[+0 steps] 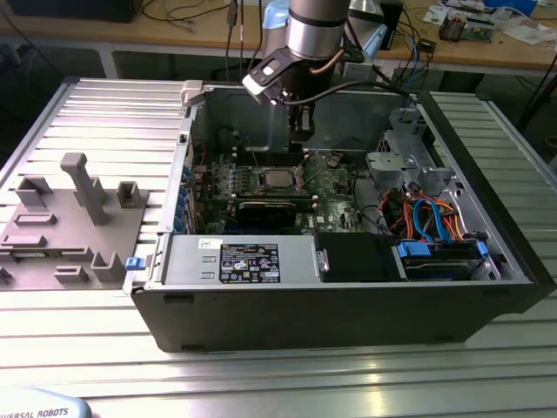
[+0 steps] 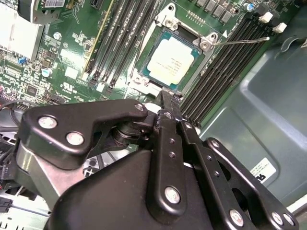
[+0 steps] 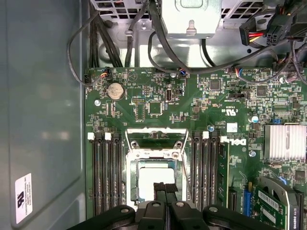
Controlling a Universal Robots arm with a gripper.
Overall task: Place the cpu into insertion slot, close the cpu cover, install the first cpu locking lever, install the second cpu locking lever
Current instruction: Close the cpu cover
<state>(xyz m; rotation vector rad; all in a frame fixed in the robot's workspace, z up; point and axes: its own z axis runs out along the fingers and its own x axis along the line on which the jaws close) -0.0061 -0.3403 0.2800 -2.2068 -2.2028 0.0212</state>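
Findings: the small, flat, square cpu with a silvery-grey metal top (image 2: 169,61) lay seated in the socket. The thin silvery metal cpu cover (image 3: 154,136) appeared to be down around it, though the angle left that uncertain. The black end effector (image 2: 165,98) stood at the socket's edge, fingers pressed together and gripping nothing. A thin steel wire lever (image 2: 242,40) projected free beside the socket. Judgement: levering wants steady pressure, with the tips kept off the chip.

Ribbed aluminium counter (image 1: 305,383) bearing grey moulded fixture blocks (image 1: 52,248), exterior view's left; finned silver heatsink (image 3: 285,142); apparently a round coin battery (image 3: 115,90).
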